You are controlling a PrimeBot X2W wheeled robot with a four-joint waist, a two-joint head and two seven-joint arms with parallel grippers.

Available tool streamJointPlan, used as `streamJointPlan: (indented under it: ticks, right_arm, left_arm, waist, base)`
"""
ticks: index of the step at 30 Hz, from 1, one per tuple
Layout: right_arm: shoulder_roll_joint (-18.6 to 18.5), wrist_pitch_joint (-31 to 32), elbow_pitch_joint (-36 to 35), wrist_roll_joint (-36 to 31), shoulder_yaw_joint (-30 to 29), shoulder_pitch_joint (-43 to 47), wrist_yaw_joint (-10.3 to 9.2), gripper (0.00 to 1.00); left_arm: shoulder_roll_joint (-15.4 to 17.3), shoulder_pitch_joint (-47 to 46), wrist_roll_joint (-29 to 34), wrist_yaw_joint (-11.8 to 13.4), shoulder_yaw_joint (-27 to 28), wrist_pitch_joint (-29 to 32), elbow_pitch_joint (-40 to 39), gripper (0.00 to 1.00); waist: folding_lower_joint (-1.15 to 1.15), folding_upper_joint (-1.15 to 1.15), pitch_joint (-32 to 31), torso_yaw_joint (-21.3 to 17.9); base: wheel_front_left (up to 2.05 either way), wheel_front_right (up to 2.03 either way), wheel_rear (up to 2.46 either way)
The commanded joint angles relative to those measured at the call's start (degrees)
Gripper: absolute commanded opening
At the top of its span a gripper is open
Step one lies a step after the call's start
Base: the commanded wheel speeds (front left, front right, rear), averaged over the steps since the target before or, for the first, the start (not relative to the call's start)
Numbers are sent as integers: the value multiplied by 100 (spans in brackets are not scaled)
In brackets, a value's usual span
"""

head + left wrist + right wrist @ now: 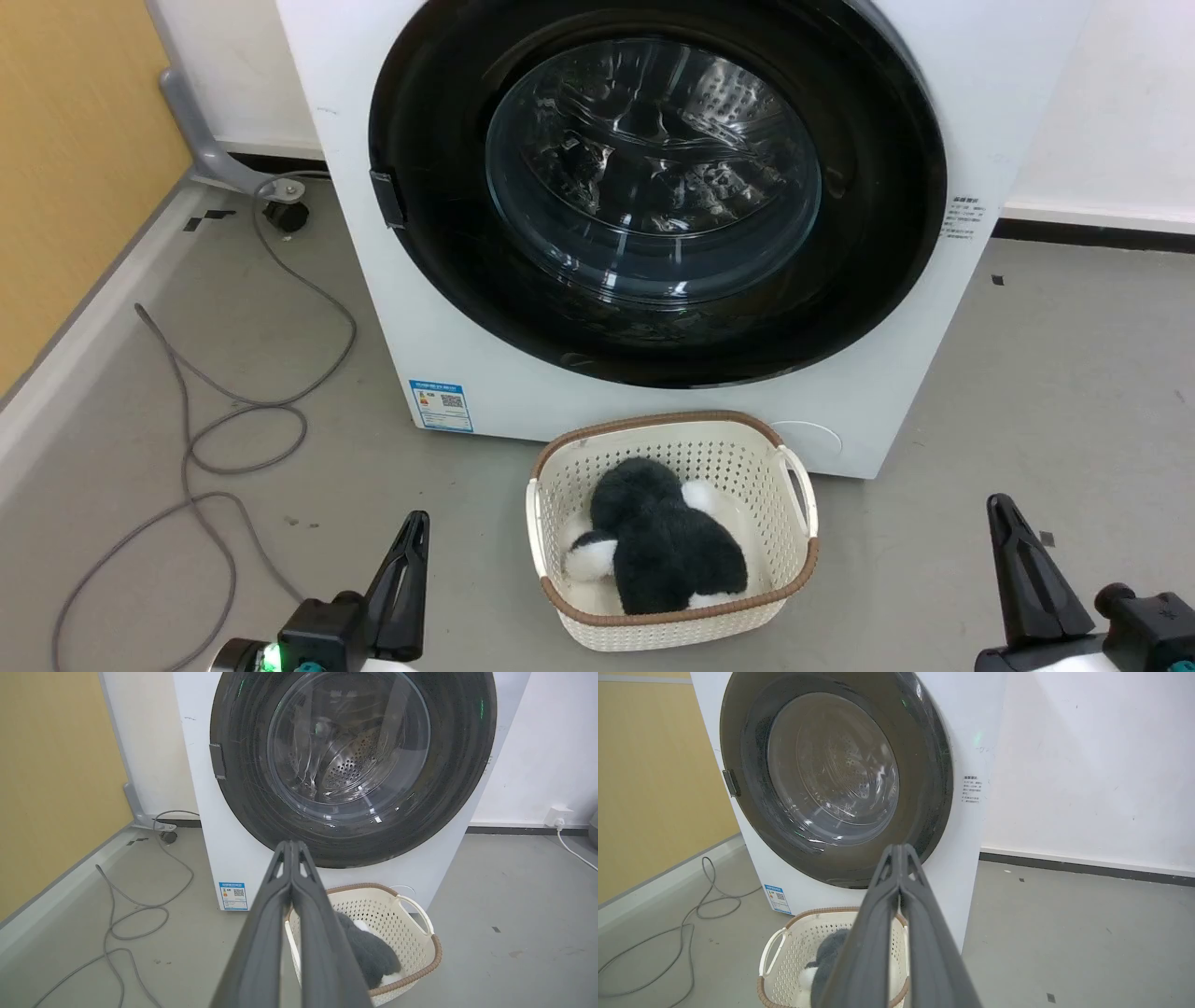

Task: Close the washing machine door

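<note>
The large round washing machine door (653,196) has a wide, glossy black rim that shows fine scuffs in the left wrist view. At its centre a clear glass bowl window bulges, catching bright reflections. Through the glass the perforated steel drum shows, with ribs and rows of small holes. A small grey rectangular tab (387,198) sits on the rim's left edge. The door lies flat against the front of the big white box-shaped washing machine (448,355) and covers its round port. A small blue sticker (441,404) is stuck low on the smooth white panel, at the left.

Just in front of the machine, on the matt grey floor (1027,392), stands a cream plastic laundry basket (672,448). It has pierced walls, a brown woven-look rim and loop handles. A fluffy dark grey and white plush toy (663,541) lies inside it. A thin grey cable (215,439) loops loosely over the floor to the left, near a yellow wall panel (75,159).

The left gripper (292,844) hangs in the air before the door. Its two long dark matt fingers are pressed together at the tips, with nothing between them. The right gripper (900,848) is likewise closed on nothing, and both are well apart from the door.
</note>
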Motion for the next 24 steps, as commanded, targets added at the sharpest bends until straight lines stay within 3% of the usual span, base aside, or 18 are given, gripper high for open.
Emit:
streamJointPlan:
  ticks: [1, 24]
  right_arm:
    - [3, 38, -13, -26, 17, -37, 0, 0]
    - [10, 332, -51, -108, 133, -155, -1, 0]
  left_arm:
    - [0, -28, 21, 20, 16, 35, -29, 0]
    - [2, -111, 105, 84, 121, 327, -152, 0]
  waist:
    - [0, 0, 1, -7]
    - [0, 0, 23, -131]
  base:
    - [0, 0, 0]
    - [0, 0, 0]
